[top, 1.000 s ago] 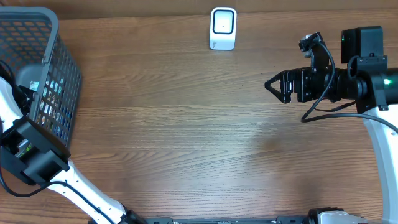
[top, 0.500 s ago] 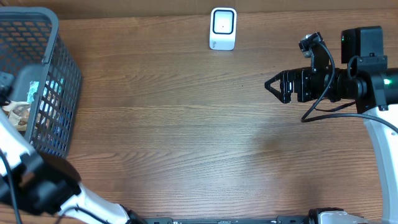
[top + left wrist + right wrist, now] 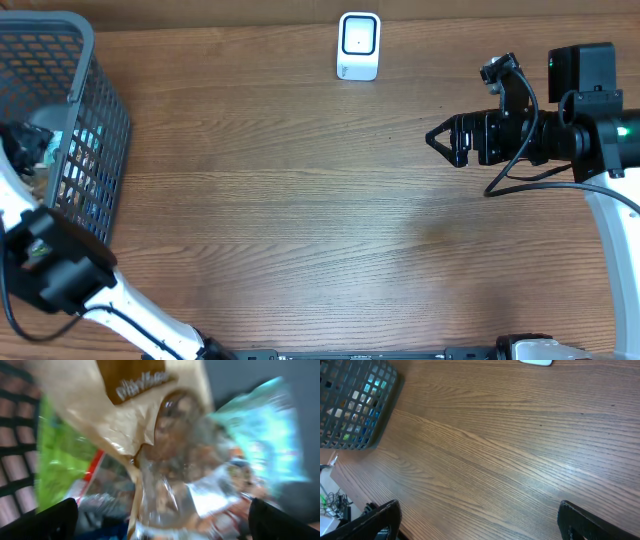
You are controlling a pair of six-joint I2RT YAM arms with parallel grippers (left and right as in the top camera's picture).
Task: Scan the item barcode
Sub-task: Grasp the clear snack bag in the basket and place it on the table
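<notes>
Left pincer (image 3: 162, 520) has just spread open above the brown snack bag (image 3: 150, 405) in the upper-left basket (image 3: 88, 45): nothing gripped yet. Right pincer (image 3: 438, 138) hangs open.

Packets (image 3: 165, 435) in basket (image 3: 100, 130), left; scanner (image 3: 358, 45) rear centre.

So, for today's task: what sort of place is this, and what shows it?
Probably a mock shop checkout on a wooden table: a plastic basket holding snack packets, and a small white scanner at the far edge.
</notes>
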